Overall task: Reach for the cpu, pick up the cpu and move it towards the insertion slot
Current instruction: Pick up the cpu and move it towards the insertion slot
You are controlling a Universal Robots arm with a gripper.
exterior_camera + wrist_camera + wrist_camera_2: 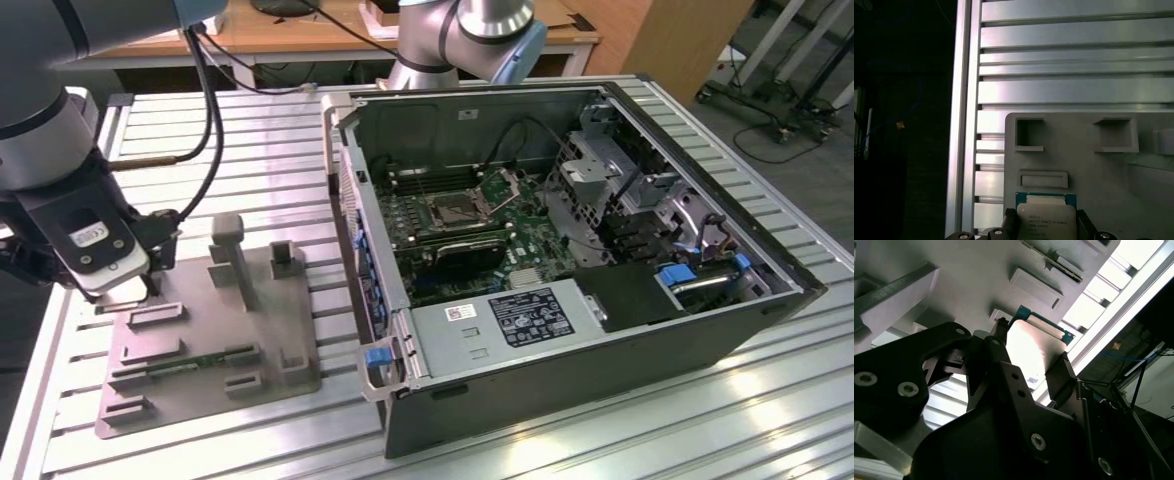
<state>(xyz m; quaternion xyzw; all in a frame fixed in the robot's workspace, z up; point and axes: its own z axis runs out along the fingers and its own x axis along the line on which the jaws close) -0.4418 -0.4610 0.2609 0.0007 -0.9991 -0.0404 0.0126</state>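
Silver-topped cpu (1046,219), at the grey fixture (1084,165), is clamped in the hand (1031,347)

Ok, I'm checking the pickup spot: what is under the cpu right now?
The grey fixture lies under the cpu in both wrist views; the gripper is closed on the chip's edges. The patch beneath is covered by the chip, which is held lifted above the fixture.

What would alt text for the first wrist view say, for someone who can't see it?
The gripper clasps a square cpu by two sides; beyond it is a grey fixture with recessed pockets, resting on a slatted metal table.
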